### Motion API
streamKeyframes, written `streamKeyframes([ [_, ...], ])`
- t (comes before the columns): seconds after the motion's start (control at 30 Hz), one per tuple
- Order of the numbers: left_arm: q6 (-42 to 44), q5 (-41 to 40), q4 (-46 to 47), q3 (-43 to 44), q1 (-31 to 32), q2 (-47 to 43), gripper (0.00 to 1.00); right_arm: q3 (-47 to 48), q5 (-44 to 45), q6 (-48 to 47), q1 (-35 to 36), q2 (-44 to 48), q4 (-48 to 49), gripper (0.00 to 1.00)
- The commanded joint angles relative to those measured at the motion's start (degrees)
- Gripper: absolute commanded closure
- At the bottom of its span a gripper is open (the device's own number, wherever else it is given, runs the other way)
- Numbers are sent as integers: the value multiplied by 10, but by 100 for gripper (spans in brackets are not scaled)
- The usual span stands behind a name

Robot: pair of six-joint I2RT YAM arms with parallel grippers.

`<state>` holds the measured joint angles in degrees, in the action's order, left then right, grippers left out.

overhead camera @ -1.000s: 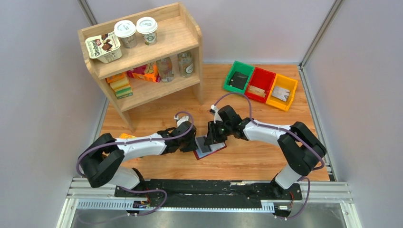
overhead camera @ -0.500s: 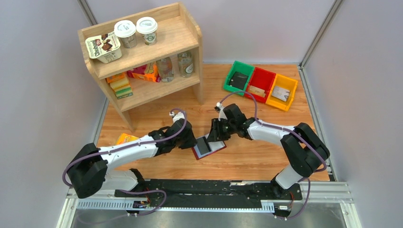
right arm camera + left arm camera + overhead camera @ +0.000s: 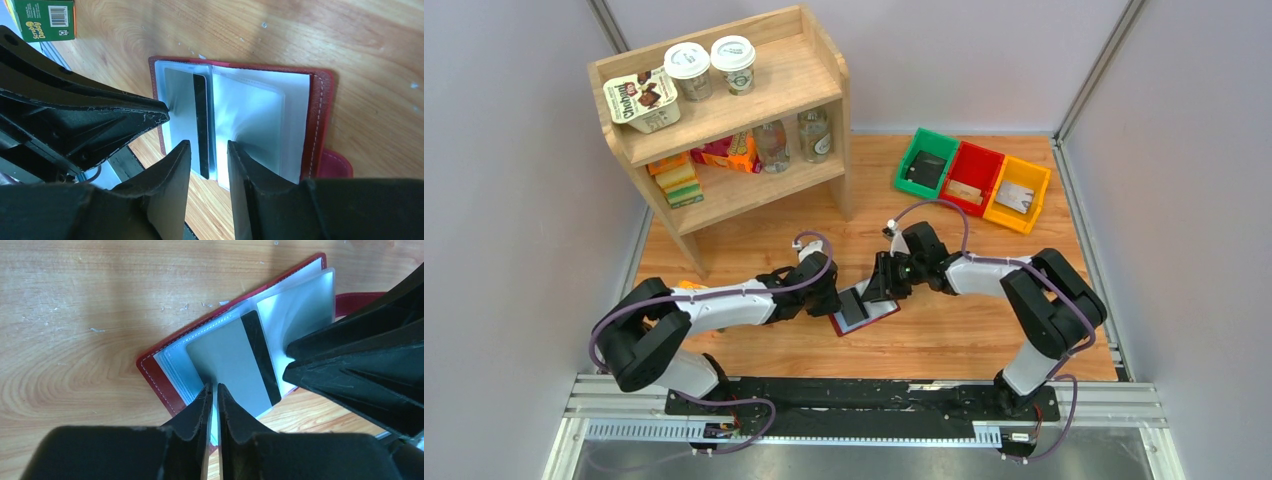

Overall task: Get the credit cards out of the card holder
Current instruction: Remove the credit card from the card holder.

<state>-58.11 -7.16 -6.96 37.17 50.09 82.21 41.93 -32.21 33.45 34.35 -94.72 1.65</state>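
Card holder (image 3: 150,371) open, left end effector (image 3: 213,386) at grey card's (image 3: 225,360) edge

The top camera looked steeply down from high behind the arm bases at 6 o'clock, taking in the whole worktop (image 3: 944,340) from afar. Each wrist camera sat very close, looking along its own claw, with the left claw (image 3: 213,386) and the right claw (image 3: 208,145) both entering from 6 o'clock. All three views shared the open card holder (image 3: 871,312).

The left gripper (image 3: 213,388) hides the grey card's (image 3: 222,355) near edge, and the right gripper (image 3: 286,360) covers part of the card holder (image 3: 150,371).
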Motion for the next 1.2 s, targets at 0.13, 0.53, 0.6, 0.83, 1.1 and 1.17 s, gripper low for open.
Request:
streamKeyframes([
  [0.13, -46, 11, 34, -63, -9, -6, 94, -19, -57, 40, -7, -39, 94, 65],
  [0.53, -54, 14, 40, -77, -12, -12, 98, -40, -99, 73, -25, -53, 165, 94],
  [0.6, -54, 12, 35, -77, -11, -14, 98, -43, -102, 72, -31, -50, 166, 100],
  [0.83, -47, 4, 20, -72, -11, -25, 98, -59, -101, 68, -60, -36, 165, 100],
  [1.1, -36, 21, 21, -58, -11, -5, 98, -53, -123, 79, -59, -57, 187, 76],
  [1.17, -35, 24, 24, -54, -13, 0, 99, -50, -125, 81, -57, -62, 189, 73],
])
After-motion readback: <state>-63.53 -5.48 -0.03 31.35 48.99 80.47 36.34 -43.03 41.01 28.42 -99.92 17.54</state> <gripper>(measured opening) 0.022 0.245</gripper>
